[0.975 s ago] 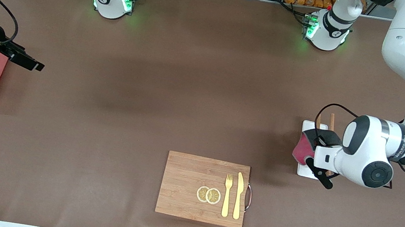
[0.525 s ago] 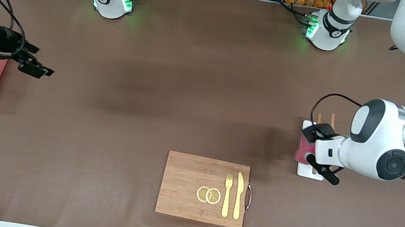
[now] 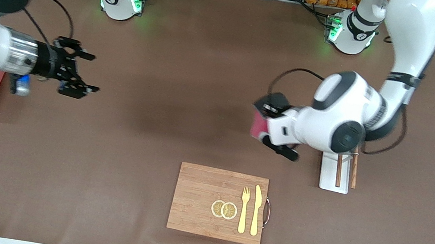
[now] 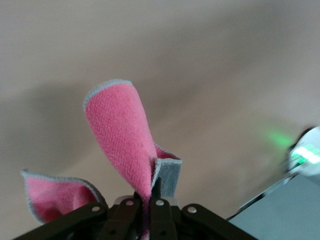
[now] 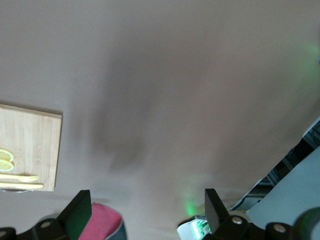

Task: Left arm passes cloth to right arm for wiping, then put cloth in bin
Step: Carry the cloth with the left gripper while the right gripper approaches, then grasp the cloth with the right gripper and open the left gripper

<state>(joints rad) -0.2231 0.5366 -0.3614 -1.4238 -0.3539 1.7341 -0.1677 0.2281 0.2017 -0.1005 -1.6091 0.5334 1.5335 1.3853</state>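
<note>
Aloft, left gripper (image 3: 263, 122) jaws pinch the cloth (image 3: 260, 124); right gripper (image 3: 79, 74) jaws spread over table (image 3: 189, 78)

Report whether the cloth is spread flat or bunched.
Bunched: the cloth hangs folded and curled from the shut left gripper, in the air.

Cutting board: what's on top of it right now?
On the cutting board lie two lemon slices, overlapping, with a yellow fork and yellow knife beside them toward the handle end. Nothing covers them; what is under the board cannot be seen.
</note>
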